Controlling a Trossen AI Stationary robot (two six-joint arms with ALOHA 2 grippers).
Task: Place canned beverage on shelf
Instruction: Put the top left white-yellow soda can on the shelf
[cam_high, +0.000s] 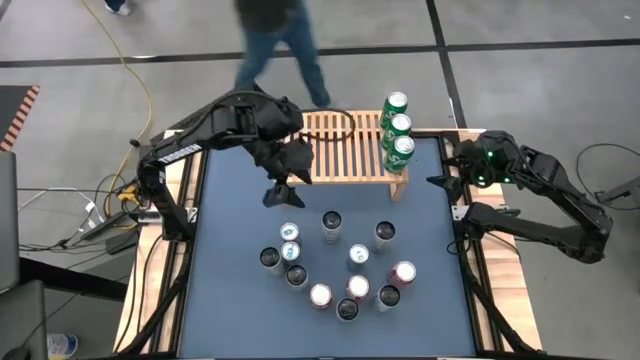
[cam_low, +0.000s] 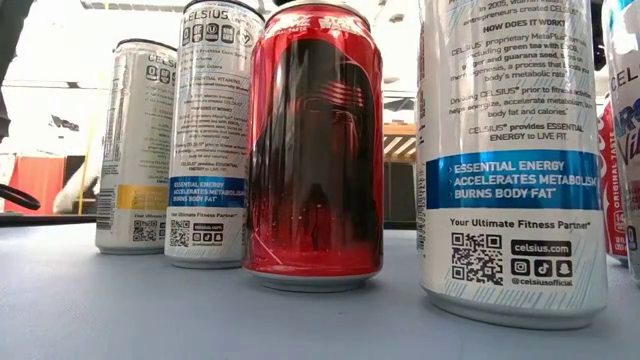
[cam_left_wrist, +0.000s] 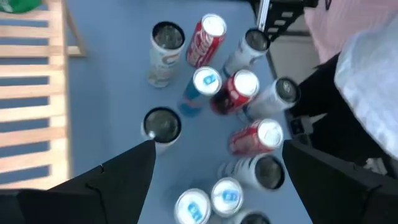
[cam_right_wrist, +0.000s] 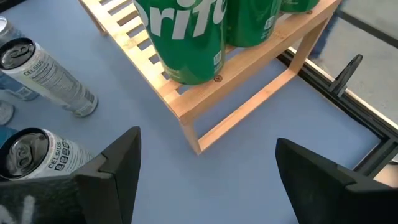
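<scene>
While the loose stock of upright drink cans (cam_high: 335, 270) stands clustered on the near half of the dark blue table top (cam_high: 230, 300), nothing there is held yet; the cans are spaced with small gaps, which in my judgement leaves room for fingers to drop around one. Low view shows a red can (cam_low: 315, 150) between tall white Celsius cans (cam_low: 212, 130), all standing on their bases.

Left gripper (cam_high: 276, 190) hangs above the table between the can cluster and the shelf, fingers (cam_left_wrist: 112, 180) spread wide and empty; the wrist view looks down at a slant on the cluster, so it seems posed to pick the next can.

Right gripper (cam_high: 440, 181) waits at the table's right edge beside the shelf end, fingers (cam_right_wrist: 118, 162) also wide apart, holding nothing.

Farthest back, the low light-wood slatted shelf (cam_high: 340, 160) stands along the far edge. Contents: three green cans (cam_high: 397, 128) in a row at its right end, upright on the slats. Remaining slats are bare, with a dark loop of the left arm's cable hanging over them. A person's legs (cam_high: 285, 50) pass beyond the table.
</scene>
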